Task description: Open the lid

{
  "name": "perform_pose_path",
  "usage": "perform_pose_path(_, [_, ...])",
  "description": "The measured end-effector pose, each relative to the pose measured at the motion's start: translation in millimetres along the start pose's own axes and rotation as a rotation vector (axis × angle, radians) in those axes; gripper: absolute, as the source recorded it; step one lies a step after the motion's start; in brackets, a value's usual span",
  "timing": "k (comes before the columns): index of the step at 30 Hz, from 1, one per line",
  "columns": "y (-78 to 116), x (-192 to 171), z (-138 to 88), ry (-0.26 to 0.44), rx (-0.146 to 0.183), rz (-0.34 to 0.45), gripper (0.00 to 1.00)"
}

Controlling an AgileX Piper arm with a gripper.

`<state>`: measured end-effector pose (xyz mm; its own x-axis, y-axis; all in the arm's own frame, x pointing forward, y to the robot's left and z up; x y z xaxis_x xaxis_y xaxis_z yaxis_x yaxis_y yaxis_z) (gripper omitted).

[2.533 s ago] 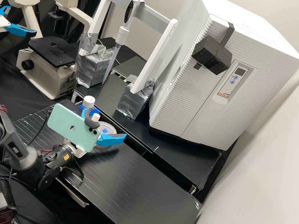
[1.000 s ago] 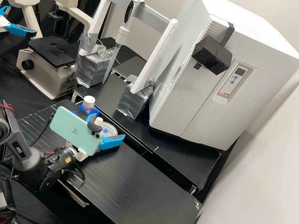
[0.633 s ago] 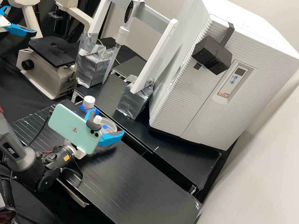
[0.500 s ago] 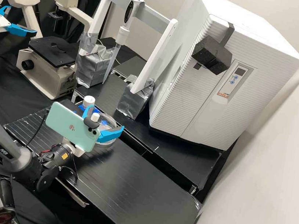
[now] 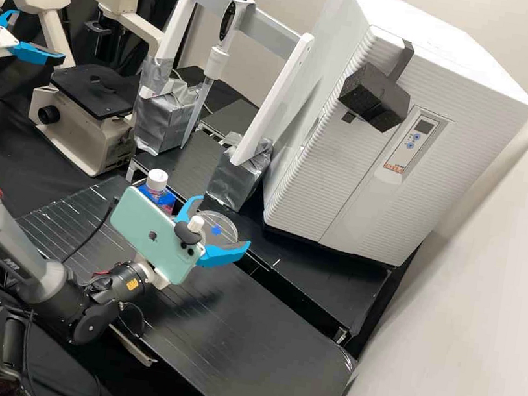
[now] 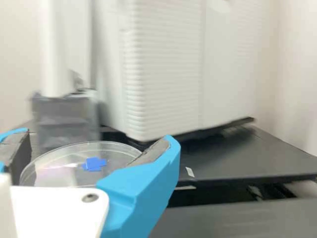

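Here, the gripper (image 5: 222, 223) has its blue fingers (image 5: 223, 256) closed about the rim of a clear, round petri dish lid (image 6: 119, 157), one at each side, with a blue cross mark (image 6: 94, 164) on its top. In the high view the lid is up above the black bench (image 5: 244, 339), close to the edge of the raised black platform (image 5: 324, 285). A mint-green smartphone (image 5: 151, 234) sits on the gripper's mount. Beyond it stands a white-capped bottle (image 5: 157, 180). Farther back are a microscope (image 5: 98, 142), an upright pipette (image 5: 217, 63) in its frame, and a white incubator-like cabinet (image 5: 375, 154).
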<state>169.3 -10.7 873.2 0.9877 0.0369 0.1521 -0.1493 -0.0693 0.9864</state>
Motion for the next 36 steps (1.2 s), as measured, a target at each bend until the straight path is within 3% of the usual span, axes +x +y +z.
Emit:
perform_pose_path(14, [13.8, 9, 35, -0.143, 0.053, 0.051, 0.0])
perform_pose_path(27, [15.2, 5, 43, -0.193, 0.003, 0.076, 0.0])
perform_pose_path(32, [11.5, 2, 44, -0.202, 0.012, 0.067, 0.0])
perform_pose_path(36, [8.1, 0, 44, -0.206, -0.003, 0.054, 0.0])
